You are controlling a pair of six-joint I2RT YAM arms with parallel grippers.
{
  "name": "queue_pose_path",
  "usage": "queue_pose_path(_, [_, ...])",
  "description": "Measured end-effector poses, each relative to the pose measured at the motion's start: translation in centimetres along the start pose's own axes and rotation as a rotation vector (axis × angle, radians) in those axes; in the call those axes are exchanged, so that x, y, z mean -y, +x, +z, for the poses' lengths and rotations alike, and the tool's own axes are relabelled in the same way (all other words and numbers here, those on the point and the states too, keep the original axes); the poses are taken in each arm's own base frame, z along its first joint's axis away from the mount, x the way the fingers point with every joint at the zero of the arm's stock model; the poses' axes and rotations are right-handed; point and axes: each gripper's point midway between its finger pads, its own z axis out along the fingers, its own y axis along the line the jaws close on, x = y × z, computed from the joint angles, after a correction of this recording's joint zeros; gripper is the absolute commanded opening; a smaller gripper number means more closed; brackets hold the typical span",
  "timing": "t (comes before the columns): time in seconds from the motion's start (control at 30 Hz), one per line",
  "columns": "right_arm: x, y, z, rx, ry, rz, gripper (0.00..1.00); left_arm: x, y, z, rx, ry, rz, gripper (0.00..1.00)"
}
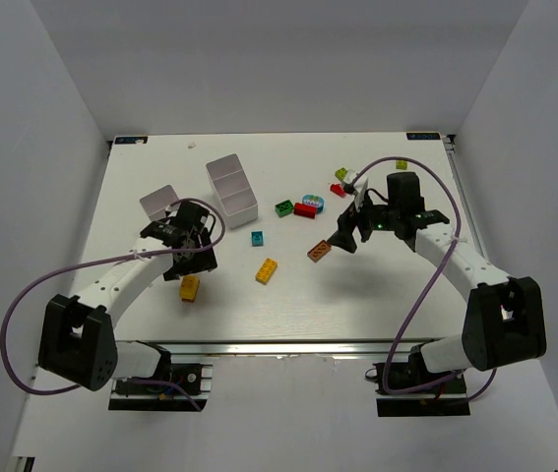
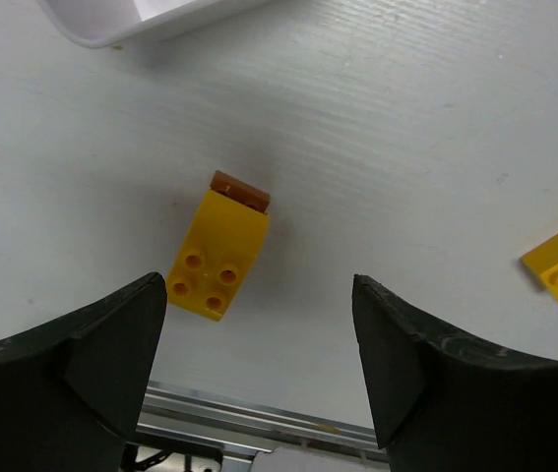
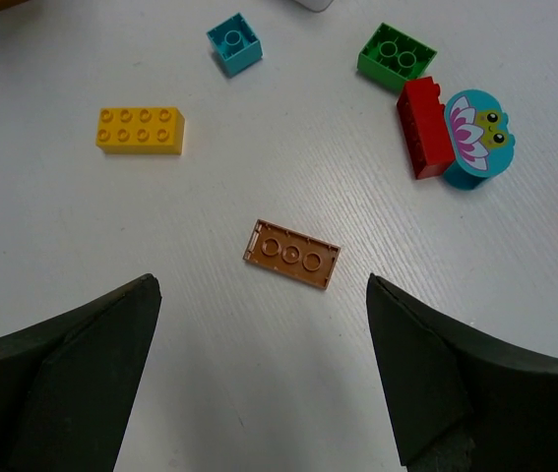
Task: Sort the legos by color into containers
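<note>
Overhead, two white bins, two red bricks, one teal cube

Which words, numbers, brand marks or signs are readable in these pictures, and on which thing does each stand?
No text is readable.
round teal piece: a painted flower and face, no letters.
yellow brick: studs show no legible mark.
dark strips at the far corners: too small to read.

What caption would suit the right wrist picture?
Open right gripper poised over a brown lego plate, with a yellow brick beyond.
</note>
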Motion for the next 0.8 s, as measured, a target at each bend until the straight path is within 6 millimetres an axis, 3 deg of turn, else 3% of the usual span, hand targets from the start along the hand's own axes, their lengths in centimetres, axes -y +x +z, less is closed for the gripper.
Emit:
queue_pose_path(0.2, [-0.1, 0.7, 0.2, -0.006, -0.001, 0.013, 0.89, -1.0, 0.2, -0.1, -0.007, -0.048, 0.036, 0.83])
queue_pose_path(0.5, [-0.1, 0.5, 0.2, -0.001, 0.002, 0.017, 0.90, -1.0, 1.4, 2.0, -0.066, -0.071, 0.084, 0.72])
queue_pose_path(0.8, [0.0, 0.6, 0.2, -0.004, 0.008, 0.028, 0.89, -0.7, 1.7, 2.7, -0.086, -0.068, 0.096, 0.68])
